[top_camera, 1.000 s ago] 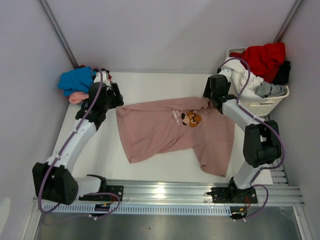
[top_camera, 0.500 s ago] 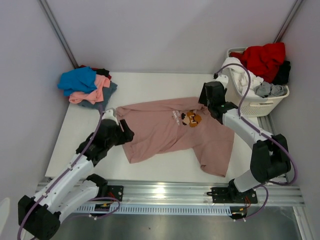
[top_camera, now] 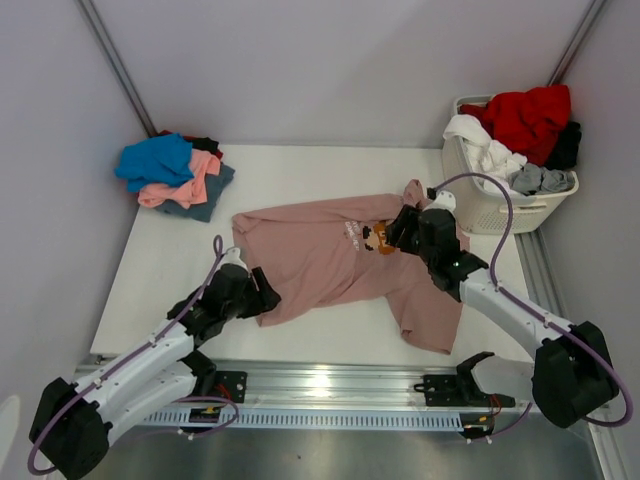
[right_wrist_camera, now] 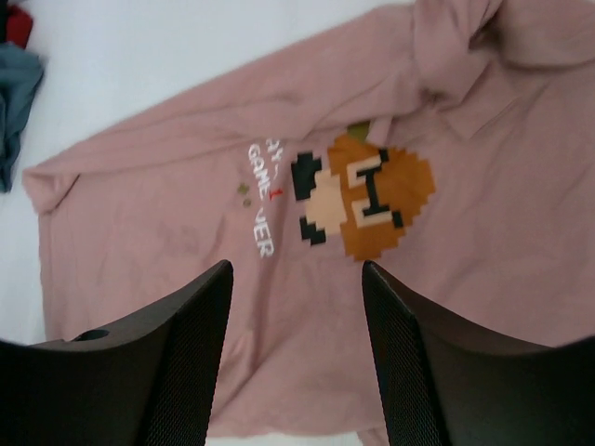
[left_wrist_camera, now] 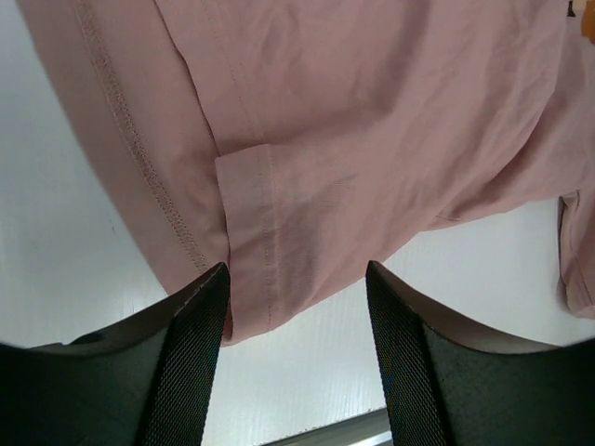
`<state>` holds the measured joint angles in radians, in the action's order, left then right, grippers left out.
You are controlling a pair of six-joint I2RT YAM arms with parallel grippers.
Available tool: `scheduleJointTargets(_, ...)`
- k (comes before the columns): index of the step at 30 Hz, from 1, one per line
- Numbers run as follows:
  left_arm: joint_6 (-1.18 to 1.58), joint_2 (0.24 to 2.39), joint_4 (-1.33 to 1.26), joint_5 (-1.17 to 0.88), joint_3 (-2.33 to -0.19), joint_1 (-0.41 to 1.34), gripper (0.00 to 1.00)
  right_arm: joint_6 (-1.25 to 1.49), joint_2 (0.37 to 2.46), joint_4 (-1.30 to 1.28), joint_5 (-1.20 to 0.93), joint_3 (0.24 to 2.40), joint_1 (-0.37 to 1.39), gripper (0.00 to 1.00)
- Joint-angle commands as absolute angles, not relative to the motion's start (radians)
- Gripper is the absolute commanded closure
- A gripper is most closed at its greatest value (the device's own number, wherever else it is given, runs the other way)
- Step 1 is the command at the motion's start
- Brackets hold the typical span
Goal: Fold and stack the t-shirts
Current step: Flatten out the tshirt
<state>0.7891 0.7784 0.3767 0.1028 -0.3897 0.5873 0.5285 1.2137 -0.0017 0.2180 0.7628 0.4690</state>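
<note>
From above, the dusty-pink t-shirt (top_camera: 330, 265) lies spread mid-table (top_camera: 300, 170), with the left gripper (top_camera: 266, 298) at its 8 o'clock corner and the right gripper (top_camera: 400, 228) over its chest at 2 o'clock. The left wrist view shows spread jaws straddling the folded hem corner (left_wrist_camera: 251, 242), pinching nothing. The right wrist view shows spread jaws over the cartoon print (right_wrist_camera: 367, 200).

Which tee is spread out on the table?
The pink tee with the cartoon print, mid-table. The blue tee and salmon tee lie bunched in the far-left pile.
</note>
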Motion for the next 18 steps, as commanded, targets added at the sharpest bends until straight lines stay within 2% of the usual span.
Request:
scheduleJointTargets(1,0.819,0.796,0.278,0.078,-0.365,0.598,0.37,0.586,1.169,0.114,0.124,0.692,0.471,0.39)
scheduleJointTargets(7,0.834,0.758,0.382,0.087,-0.364,0.617,0.37,0.641,1.091,0.155,0.032,0.571,0.475,0.4)
scheduleJointTargets(12,0.854,0.677,0.456,0.126,-0.348,0.666,0.37,0.646,1.01,0.106,0.037,0.503,0.491,0.4)
scheduleJointTargets(18,0.877,0.698,0.476,0.107,-0.31,0.673,0.4,0.646,0.992,0.083,0.038,0.48,0.502,0.4)
